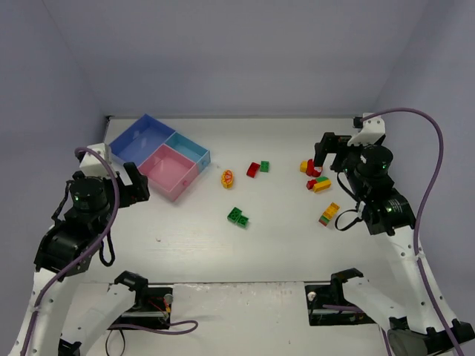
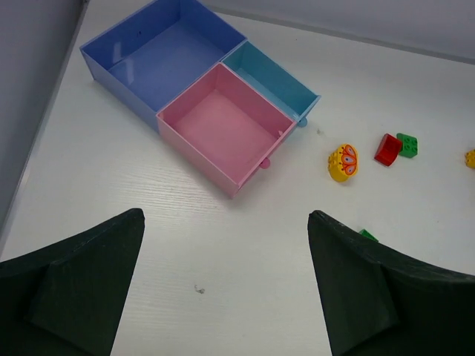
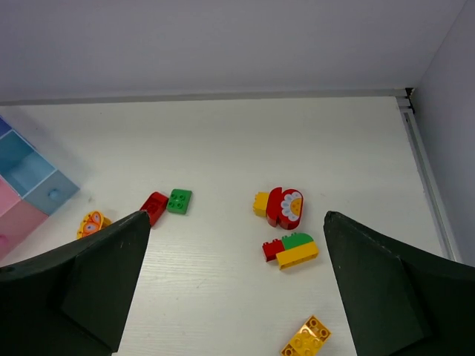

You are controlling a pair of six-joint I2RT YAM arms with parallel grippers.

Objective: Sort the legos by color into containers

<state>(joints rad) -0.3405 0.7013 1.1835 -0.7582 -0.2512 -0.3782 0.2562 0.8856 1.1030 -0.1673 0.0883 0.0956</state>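
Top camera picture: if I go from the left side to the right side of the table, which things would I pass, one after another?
tray → yellow butterfly brick → red brick → small green brick → red flower brick → orange brick

I read the tray (image 2: 194,157) as glossy, slightly see-through plastic, walls catching glare. The legos (image 2: 343,162) at its three o'clock look smooth, shiny moulded plastic. The table (image 2: 223,259) is matt white with a faint woodgrain. The fingers (image 2: 82,289) of my left gripper (image 2: 225,219) look dull, dark plastic.
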